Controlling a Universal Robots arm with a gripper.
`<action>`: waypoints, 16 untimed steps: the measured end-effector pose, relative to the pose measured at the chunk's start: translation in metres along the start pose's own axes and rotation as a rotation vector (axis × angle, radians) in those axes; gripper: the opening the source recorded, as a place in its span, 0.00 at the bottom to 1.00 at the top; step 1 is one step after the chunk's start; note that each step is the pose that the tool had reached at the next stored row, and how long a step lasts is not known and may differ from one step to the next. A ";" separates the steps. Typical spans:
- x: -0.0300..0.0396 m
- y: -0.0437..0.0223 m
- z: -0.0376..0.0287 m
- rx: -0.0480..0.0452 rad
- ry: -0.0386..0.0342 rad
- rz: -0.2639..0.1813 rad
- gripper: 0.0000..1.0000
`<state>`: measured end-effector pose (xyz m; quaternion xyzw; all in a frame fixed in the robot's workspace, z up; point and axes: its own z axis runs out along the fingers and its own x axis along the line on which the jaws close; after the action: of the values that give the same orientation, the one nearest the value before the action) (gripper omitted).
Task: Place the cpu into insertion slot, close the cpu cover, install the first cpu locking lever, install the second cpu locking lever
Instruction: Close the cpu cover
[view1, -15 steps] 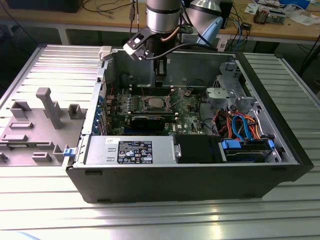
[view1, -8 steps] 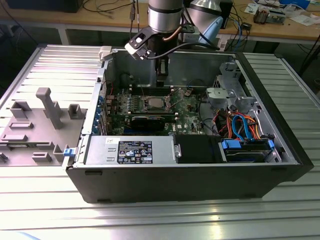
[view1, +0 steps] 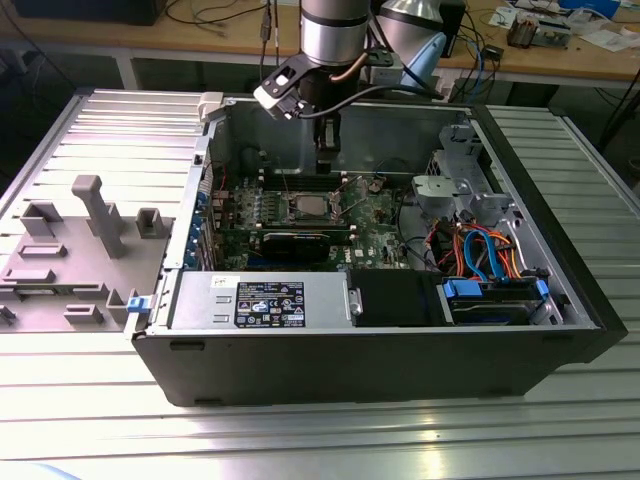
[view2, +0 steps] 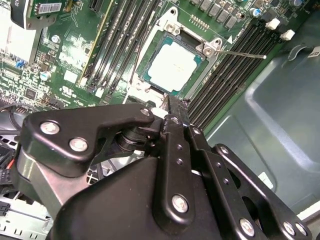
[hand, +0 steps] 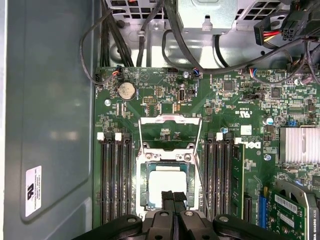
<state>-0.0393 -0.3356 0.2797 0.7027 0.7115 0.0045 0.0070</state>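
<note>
While the gripper (hand: 174, 195) hangs with fingers pressed together, holding nothing, the cpu (hand: 167, 184) lies flat in the insertion slot (hand: 144, 192), right below the fingertips; contact unclear. Cpu cover (hand: 170, 120) looks flipped open past the slot's far edge.

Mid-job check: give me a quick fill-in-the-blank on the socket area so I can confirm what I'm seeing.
1. In the insertion slot lies the small silver-topped ____.
2. The gripper hangs right over that chip with its fingers ____.
3. Long narrow memory slots flank the socket on ____ sides.
4. The circuit board around the socket is coloured ____.

Missing words: cpu; shut; both; green.
</note>
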 end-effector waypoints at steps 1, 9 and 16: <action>0.0000 0.0006 0.0000 0.0001 0.0000 0.000 0.11; 0.0000 0.0029 0.0000 0.0002 0.0000 0.000 0.11; -0.0001 0.0057 0.0001 0.0002 -0.0001 0.000 0.11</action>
<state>-0.0336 -0.3356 0.2797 0.7027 0.7115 0.0044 0.0070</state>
